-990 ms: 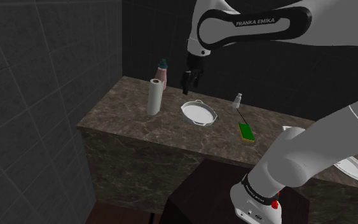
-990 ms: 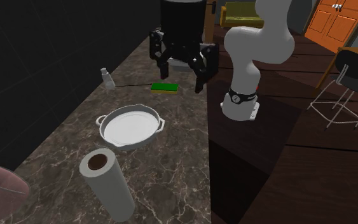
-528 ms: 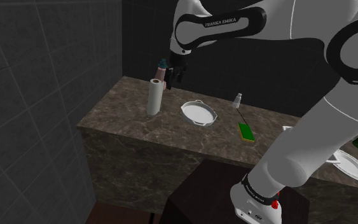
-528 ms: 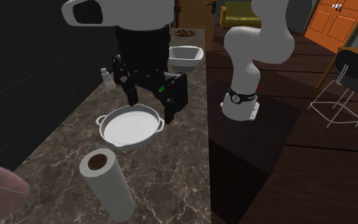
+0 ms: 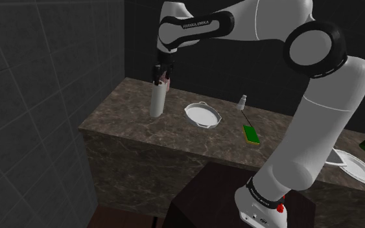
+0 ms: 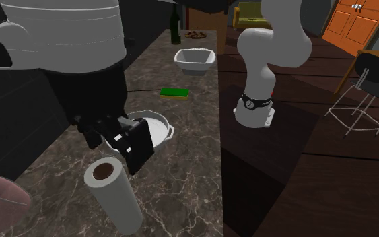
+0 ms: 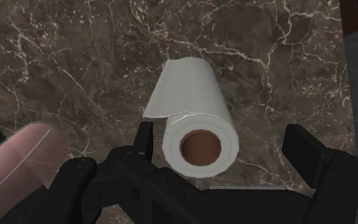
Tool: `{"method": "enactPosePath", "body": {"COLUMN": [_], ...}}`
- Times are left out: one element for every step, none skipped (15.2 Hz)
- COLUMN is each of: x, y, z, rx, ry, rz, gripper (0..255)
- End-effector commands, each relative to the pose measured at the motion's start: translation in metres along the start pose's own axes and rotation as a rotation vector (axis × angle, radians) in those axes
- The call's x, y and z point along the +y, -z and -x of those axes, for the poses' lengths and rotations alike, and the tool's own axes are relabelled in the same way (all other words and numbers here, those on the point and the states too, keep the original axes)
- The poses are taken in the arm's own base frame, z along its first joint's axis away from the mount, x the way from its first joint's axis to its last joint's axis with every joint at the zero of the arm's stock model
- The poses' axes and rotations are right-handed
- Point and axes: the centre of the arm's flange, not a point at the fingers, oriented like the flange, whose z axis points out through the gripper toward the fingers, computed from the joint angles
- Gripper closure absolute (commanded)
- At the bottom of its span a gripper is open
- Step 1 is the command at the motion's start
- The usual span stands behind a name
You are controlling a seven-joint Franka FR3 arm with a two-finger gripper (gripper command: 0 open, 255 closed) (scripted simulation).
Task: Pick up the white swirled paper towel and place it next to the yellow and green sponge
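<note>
Because the paper towel point(image 7: 193, 118) stands upright toward the shoulder view's left on the surface point(image 5: 119, 120), light and squashy, we would close the spread claw point(image 7: 220, 132), empty above it, gently across its sides.

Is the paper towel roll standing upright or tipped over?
Upright: the paper towel roll stands on end on the counter, its brown core opening facing up.

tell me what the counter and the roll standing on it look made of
Counter: dark brown smooth stone, probably marble, judging by its white veins. Paper towel roll: white, matte paper with a loose sheet edge; its brown core looks like cardboard.
</note>
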Motion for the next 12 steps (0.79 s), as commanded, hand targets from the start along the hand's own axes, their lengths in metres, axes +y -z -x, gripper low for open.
{"method": "enactPosePath", "body": {"x": [0.007,0.008,0.008,0.008,0.008,0.008,0.008,0.008,0.008,0.008,0.008,0.008], "y": [-0.008,-0.01,-0.015,-0.02,-0.025,-0.031,-0.036,-0.041,-0.047,-0.05,-0.05,-0.05], "z": [-0.024,-0.033,-0.033,-0.033,-0.033,-0.033,-0.033,-0.033,-0.033,-0.033,-0.033,-0.033], "rx": [0.013,0.017,0.017,0.017,0.017,0.017,0.017,0.017,0.017,0.017,0.017,0.017], "ry": [0.01,0.014,0.014,0.014,0.014,0.014,0.014,0.014,0.014,0.014,0.014,0.014], "rz": [0.0,0.0,0.0,0.0,0.0,0.0,0.0,0.0,0.0,0.0,0.0,0.0], "gripper": [0,0,0,0,0,0,0,0,0,0,0,0]}}
